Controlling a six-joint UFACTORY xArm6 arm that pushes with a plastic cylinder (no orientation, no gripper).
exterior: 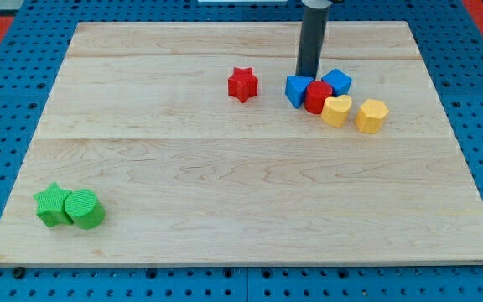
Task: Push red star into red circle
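Observation:
The red star (242, 85) lies on the wooden board (225, 168) above the view's middle. The red circle (318, 97) sits to its right in a cluster, touching a blue triangle-like block (298, 90) on its left, a blue cube (337, 81) at its upper right and a yellow heart (335, 111) at its lower right. My tip (308, 75) is the lower end of the dark rod; it stands just above the cluster at the blue triangle-like block's top edge, well to the right of the red star.
A yellow hexagon-like block (372, 116) lies at the right end of the cluster. A green star (53, 205) and a green circle (84, 210) touch each other at the view's bottom left. Blue pegboard (7, 126) surrounds the board.

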